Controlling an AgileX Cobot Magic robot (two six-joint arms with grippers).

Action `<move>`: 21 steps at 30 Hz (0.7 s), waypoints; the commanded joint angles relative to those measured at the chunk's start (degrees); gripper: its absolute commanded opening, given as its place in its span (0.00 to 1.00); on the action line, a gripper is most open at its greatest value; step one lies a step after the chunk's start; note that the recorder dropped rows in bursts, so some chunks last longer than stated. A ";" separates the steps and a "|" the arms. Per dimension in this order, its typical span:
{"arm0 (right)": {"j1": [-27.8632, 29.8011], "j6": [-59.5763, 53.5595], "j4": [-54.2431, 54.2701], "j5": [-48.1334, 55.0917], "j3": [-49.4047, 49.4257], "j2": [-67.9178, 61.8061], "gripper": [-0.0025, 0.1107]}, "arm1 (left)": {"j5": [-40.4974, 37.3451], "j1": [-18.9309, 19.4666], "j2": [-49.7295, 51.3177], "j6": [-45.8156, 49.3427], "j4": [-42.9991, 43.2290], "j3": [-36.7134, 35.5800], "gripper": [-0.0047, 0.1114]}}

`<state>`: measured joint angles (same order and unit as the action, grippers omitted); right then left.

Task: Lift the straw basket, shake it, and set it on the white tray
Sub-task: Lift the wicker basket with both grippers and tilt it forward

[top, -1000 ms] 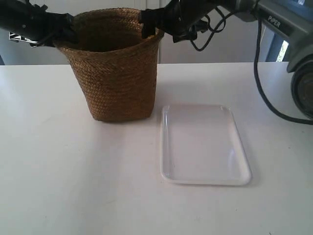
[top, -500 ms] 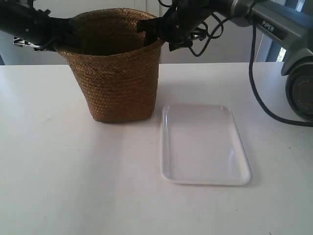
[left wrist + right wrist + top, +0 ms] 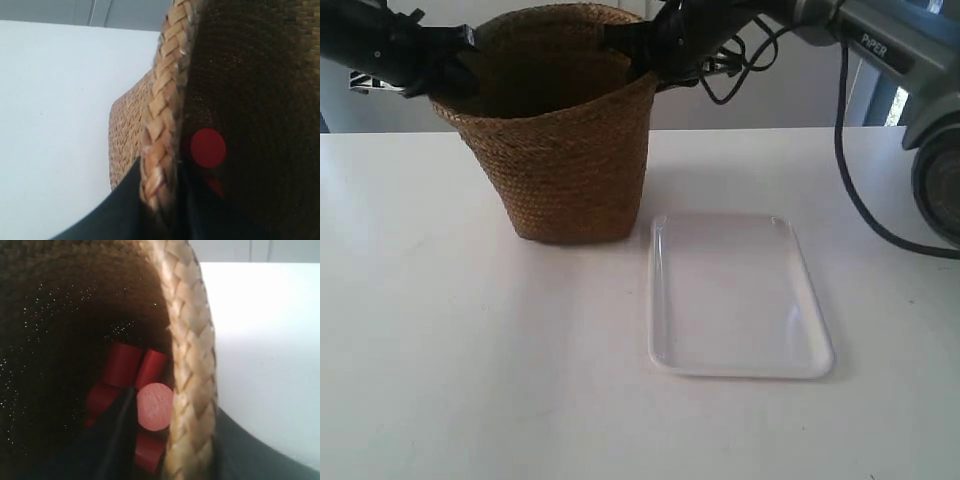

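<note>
Basket (image 3: 565, 150) rim pinched on opposite sides by left gripper (image 3: 160, 192) and right gripper (image 3: 185, 432), both clamped; straw looks light, flexible.

Brown weave, glossy white, red inside.

Your straw basket (image 3: 565, 150), by the counter's far edge, is tan-brown in horizontal woven rows with a paler plaited rim; its inside is dark brown with tiny glints. Red cylinders (image 3: 152, 407) lie in it, one end face a lighter pinkish red. The white tray (image 3: 735, 295) is plain glossy white with soft reflections, on a matt white counter (image 3: 450, 380). Your left gripper (image 3: 160, 212) and right gripper (image 3: 182, 450) show black fingers.
</note>
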<state>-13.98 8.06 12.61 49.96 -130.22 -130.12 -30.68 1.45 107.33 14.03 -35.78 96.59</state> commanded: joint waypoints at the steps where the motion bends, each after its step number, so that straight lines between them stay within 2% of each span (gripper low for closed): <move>1: 0.34 -2.01 -2.06 5.44 -0.53 4.07 0.02 | -6.90 -0.42 -5.46 0.94 3.21 -0.02 0.04; 5: 0.34 -2.55 -2.58 9.00 -0.28 6.89 0.02 | -6.77 -0.89 -10.44 -0.56 4.75 -3.18 0.04; 14: -0.51 -2.67 -6.12 12.45 1.82 12.27 0.02 | -0.27 -1.04 -19.28 -1.78 4.51 -16.52 0.04; 21: -1.62 0.15 -5.42 5.77 12.00 16.99 0.02 | 0.91 -1.04 -22.04 -1.71 3.57 -18.27 0.04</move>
<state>-16.27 7.17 10.31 59.83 -121.10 -115.17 -29.79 0.16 86.74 9.55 -33.41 78.48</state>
